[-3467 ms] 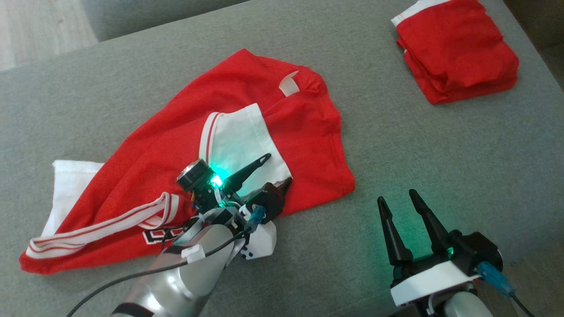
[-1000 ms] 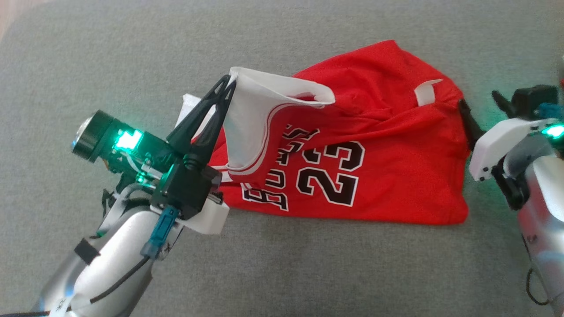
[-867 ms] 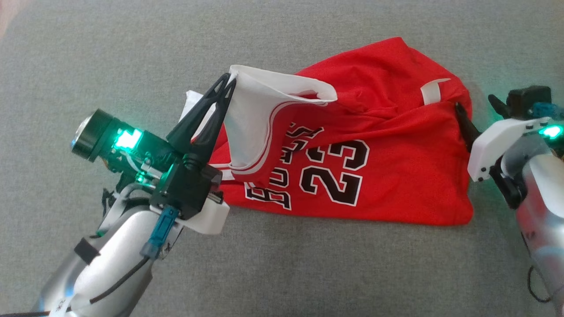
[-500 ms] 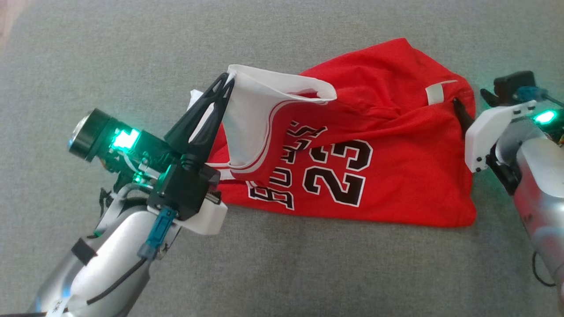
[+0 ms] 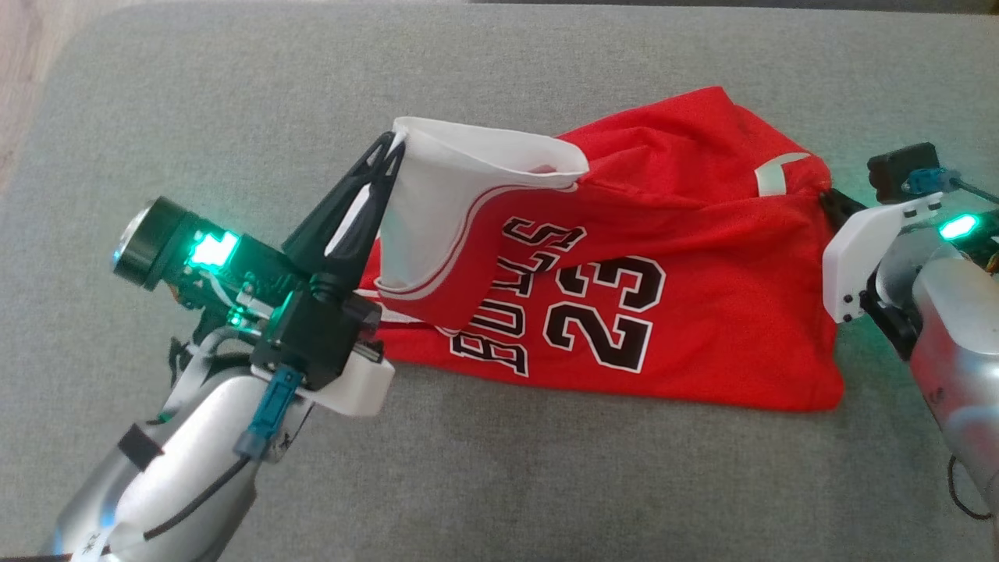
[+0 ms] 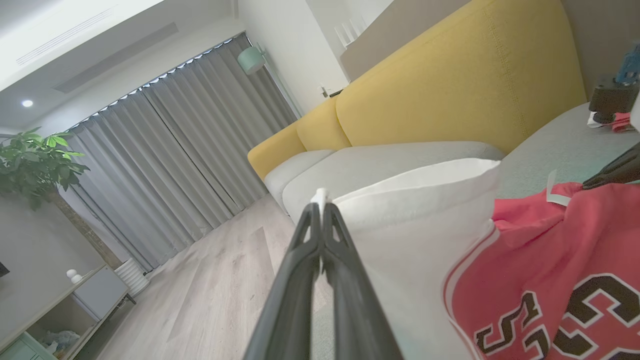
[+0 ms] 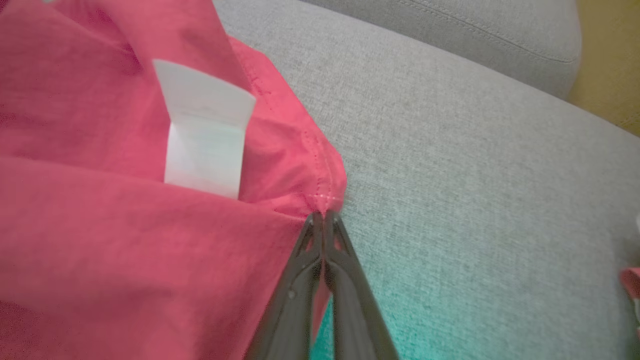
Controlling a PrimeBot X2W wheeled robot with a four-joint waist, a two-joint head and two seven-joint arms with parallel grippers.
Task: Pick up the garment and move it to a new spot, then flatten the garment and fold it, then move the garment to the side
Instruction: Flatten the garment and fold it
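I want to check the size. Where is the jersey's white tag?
In the head view, the tag sits at the right end of the jersey, beside the right gripper.

Seen from the head, the right gripper [image 5: 832, 200] is mostly behind its white housing [image 5: 858, 250], with only a dark tip showing at the jersey [image 5: 702, 343] corner. The left forearm [image 5: 179, 460] runs off the bottom and the right forearm [image 5: 956, 351] off the side. A red scrap [image 7: 631, 280] is cut off at the edge of the right wrist view, so I can't tell what it is.
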